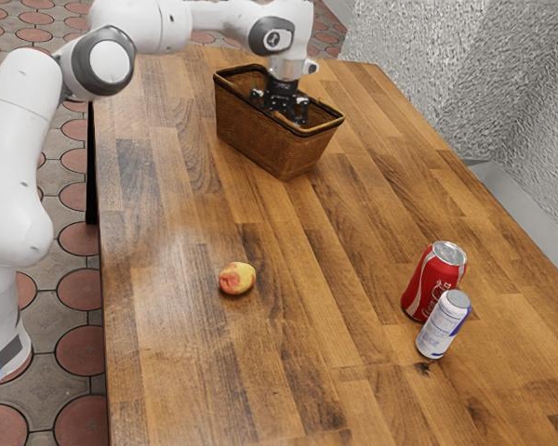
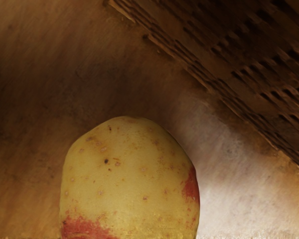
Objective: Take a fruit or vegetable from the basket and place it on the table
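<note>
The place has the look of a home, perhaps a rustic kitchen or a patio, though which of them cannot be told. Reddish rounded tiles (image 1: 80,354) set among grey ones make up the floor, and a rough, pale plaster-like wall (image 1: 428,74) rises beyond the long wood-block table (image 1: 186,353). A woven basket (image 1: 246,130), a red drink can (image 1: 433,279) and a smaller white-and-blue can (image 1: 442,327) on the tabletop give it a household air, while the white robot arm (image 1: 19,167) beside it suggests a trial setup.

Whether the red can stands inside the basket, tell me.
No, the red can stands on the wooden table, apart from the basket.
</note>
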Motion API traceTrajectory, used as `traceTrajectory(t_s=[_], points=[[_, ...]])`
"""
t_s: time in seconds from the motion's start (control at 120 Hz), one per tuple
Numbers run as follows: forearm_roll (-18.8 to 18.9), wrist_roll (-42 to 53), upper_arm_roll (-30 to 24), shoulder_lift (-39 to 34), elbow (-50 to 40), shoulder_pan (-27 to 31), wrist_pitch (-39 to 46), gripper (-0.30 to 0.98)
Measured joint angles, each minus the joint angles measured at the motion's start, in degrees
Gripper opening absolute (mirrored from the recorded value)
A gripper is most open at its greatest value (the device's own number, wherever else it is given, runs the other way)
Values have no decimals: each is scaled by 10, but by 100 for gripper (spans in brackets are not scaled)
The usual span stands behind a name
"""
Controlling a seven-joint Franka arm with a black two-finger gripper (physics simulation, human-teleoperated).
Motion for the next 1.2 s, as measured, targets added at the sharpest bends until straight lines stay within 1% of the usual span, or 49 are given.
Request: traceTrajectory(t_s=[0.558,1.2], points=[[-3,-13,6,-27,-2,-1,1,69],[-2,-18,8,-37,-1,-6,4,68]])
